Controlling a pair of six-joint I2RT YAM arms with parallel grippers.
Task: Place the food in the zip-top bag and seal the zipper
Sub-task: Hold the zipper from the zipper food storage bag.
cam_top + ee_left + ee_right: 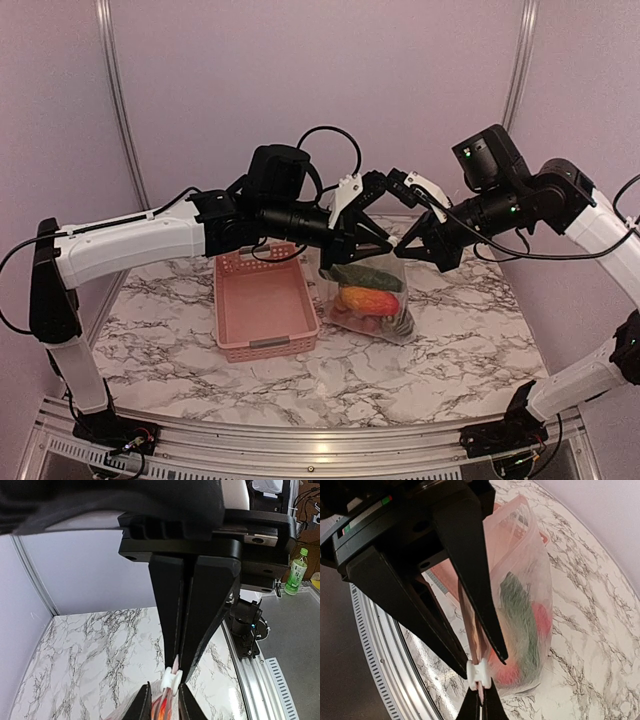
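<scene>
The zip-top bag [365,300] hangs above the table between my two grippers, clear and crinkly [532,560]. Inside lies the food: a dark green cucumber [365,277] [517,615] over an orange-red fruit [368,299] and red pieces [543,620]. My left gripper [383,240] [179,672] is part open around the zipper [179,661], by its white slider [171,678] [479,675]. My right gripper [408,250] [486,666] is shut on the pinkish end of the zipper [472,625], just past the slider. The two sets of fingertips almost meet at the slider.
A pink latticed basket [262,305] stands on the marble table [450,340] just left of the bag, with nothing in it. A metal rail [300,440] runs along the near edge. A green bottle [296,572] stands off the table.
</scene>
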